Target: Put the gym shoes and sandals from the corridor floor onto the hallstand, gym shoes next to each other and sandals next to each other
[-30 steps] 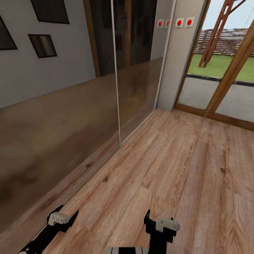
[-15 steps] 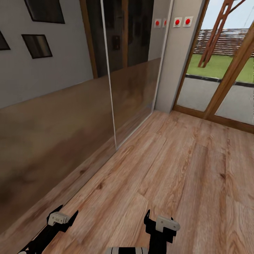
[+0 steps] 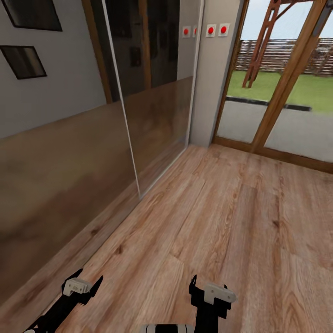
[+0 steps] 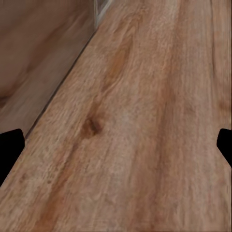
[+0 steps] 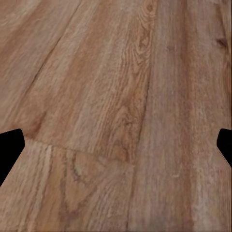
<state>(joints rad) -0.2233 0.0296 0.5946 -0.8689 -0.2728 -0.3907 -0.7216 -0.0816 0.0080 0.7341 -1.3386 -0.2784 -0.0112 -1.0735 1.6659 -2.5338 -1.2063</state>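
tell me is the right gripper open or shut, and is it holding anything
Open and empty: in the right wrist view its fingertips sit at opposite edges, with bare corridor floor between them.

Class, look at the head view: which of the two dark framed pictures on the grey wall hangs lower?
The smaller dark picture, a full slanted rectangle, hangs lower; the other picture is cut off by the view's top edge.

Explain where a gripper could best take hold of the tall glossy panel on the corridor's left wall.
Probably its pale vertical edge strip, approached from the corridor floor side. The glossy panel face is flat and smooth, with no handle visible, so that thin standing edge is the sole feature fingers could pinch.
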